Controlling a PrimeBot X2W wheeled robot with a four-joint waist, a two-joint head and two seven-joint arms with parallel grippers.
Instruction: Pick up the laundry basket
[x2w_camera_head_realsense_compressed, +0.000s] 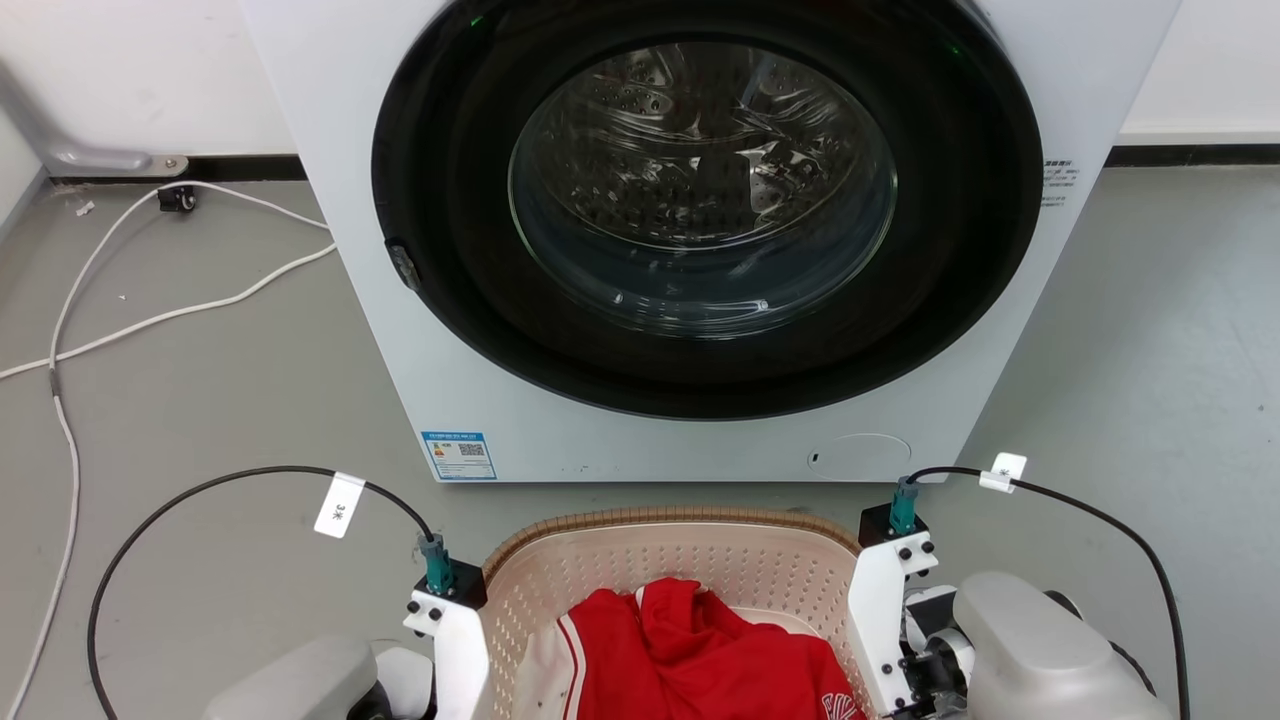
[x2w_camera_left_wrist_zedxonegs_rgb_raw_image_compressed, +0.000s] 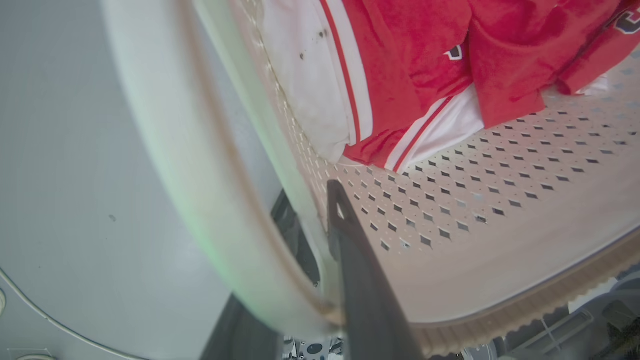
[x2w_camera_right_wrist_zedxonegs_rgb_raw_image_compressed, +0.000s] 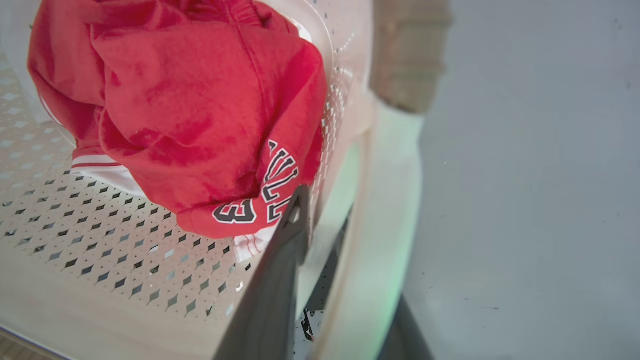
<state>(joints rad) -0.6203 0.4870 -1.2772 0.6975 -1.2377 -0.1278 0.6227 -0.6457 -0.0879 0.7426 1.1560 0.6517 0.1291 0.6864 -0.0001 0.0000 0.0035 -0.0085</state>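
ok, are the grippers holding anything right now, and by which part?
Yes: the cream perforated plastic laundry basket. Left gripper and right gripper each clamp a white side handle, one finger inside the wall, one outside.

Left wrist bracket (x2w_camera_head_realsense_compressed: 462, 650) and right wrist bracket (x2w_camera_head_realsense_compressed: 875, 600) noted as white, each studded with black screws. Teal connector (x2w_camera_head_realsense_compressed: 436, 565) fitted on top, fed by a looping black cable (x2w_camera_head_realsense_compressed: 200, 488); white tag (x2w_camera_head_realsense_compressed: 339, 505) marked "3米". Forearm shell (x2w_camera_head_realsense_compressed: 1040, 640) grey, rounded. Finger (x2w_camera_left_wrist_zedxonegs_rgb_raw_image_compressed: 365, 290) dark, tapered, small hole near tip.
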